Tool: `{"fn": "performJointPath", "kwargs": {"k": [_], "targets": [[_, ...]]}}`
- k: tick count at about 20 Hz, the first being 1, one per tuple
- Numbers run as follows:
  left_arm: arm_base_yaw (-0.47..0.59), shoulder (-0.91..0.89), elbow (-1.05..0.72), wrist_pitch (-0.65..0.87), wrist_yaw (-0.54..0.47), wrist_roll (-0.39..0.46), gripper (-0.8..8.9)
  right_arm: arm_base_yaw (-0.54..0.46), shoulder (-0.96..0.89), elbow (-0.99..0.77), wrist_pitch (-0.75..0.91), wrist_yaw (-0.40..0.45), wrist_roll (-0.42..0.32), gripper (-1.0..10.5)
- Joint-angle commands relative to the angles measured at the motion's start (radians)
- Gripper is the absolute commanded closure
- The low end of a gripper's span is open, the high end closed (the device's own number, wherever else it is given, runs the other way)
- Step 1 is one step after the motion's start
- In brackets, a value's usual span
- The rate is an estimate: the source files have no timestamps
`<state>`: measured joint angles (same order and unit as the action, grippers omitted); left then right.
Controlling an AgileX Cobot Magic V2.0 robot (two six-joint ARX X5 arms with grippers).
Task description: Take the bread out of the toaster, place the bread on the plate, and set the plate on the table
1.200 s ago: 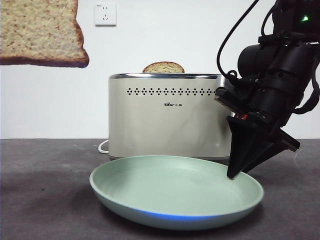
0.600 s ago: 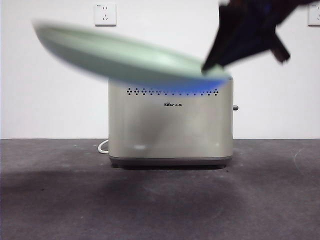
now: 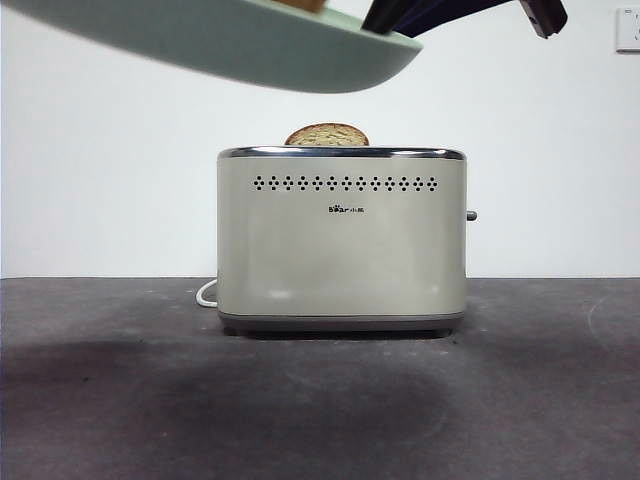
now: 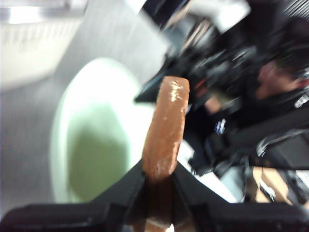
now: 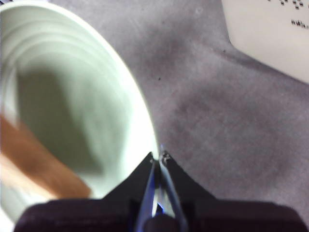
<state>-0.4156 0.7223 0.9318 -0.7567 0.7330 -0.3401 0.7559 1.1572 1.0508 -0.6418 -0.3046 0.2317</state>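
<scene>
Right end effector pinches the raised plate's rim; left end effector clamps the bread above it.

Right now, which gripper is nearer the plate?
Right. The right gripper pinches the plate at its rim; the left gripper holds the bread above it.

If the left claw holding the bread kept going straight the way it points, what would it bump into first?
Probably the plate: in the left wrist view the left gripper, shut on the bread, points at the plate's bowl just beyond. Blur leaves the depth uncertain.
</scene>
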Motion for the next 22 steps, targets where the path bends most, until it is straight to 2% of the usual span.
{"fn": "performJointPath", "kwargs": {"k": [1, 5, 6, 8, 9, 19, 22], "targets": [[-0.003, 0.065, -0.003, -0.018, -0.022, 0.057, 8.22, 0.005, 0.000, -0.001, 0.025, -0.002, 0.022, 9.6], [-0.004, 0.196, -0.003, -0.027, -0.148, 0.056, 7.87, 0.027, 0.000, -0.001, 0.030, -0.002, 0.022, 9.6], [-0.005, 0.225, -0.003, -0.029, -0.157, 0.056, 6.78, 0.029, 0.000, -0.001, 0.030, -0.002, 0.022, 9.6], [-0.017, 0.268, -0.003, -0.029, -0.157, 0.056, 3.83, 0.031, 0.000, -0.001, 0.029, -0.003, 0.022, 9.6], [-0.024, 0.276, -0.003, -0.025, -0.157, 0.057, 3.34, 0.033, 0.000, -0.001, 0.028, -0.003, 0.022, 9.6], [-0.047, 0.273, 0.081, -0.026, -0.159, 0.057, 3.39, 0.033, 0.000, -0.001, -0.050, -0.006, 0.015, 9.6], [-0.048, 0.273, 0.114, -0.056, -0.174, 0.087, 3.43, 0.033, 0.000, -0.001, -0.052, -0.010, 0.015, 9.6]]}}
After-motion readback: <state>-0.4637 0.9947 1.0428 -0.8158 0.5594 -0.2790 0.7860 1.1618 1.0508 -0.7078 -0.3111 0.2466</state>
